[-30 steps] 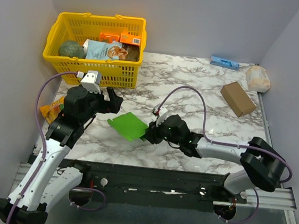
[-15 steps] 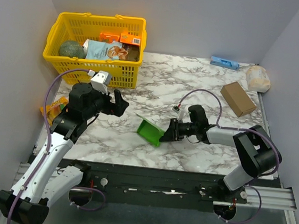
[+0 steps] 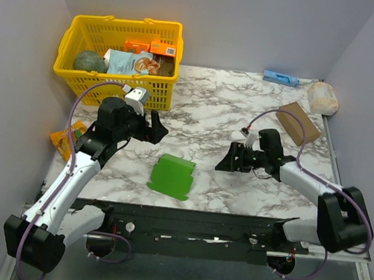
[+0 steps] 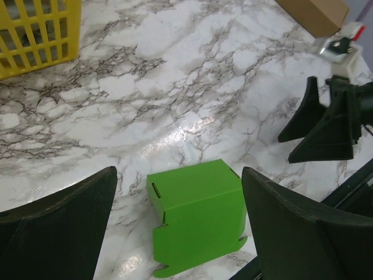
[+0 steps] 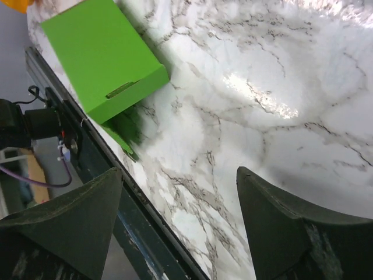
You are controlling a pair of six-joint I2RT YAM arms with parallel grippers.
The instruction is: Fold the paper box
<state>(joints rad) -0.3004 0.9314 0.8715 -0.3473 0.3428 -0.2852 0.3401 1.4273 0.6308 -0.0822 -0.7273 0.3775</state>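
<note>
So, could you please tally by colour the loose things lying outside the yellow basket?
Green: 1, the paper box
Brown: 1, the cardboard box
Blue: 1, the flat pack
Cream: 1, the pale bag
Orange: 1, the packet at the table's left edge
Total: 5
</note>
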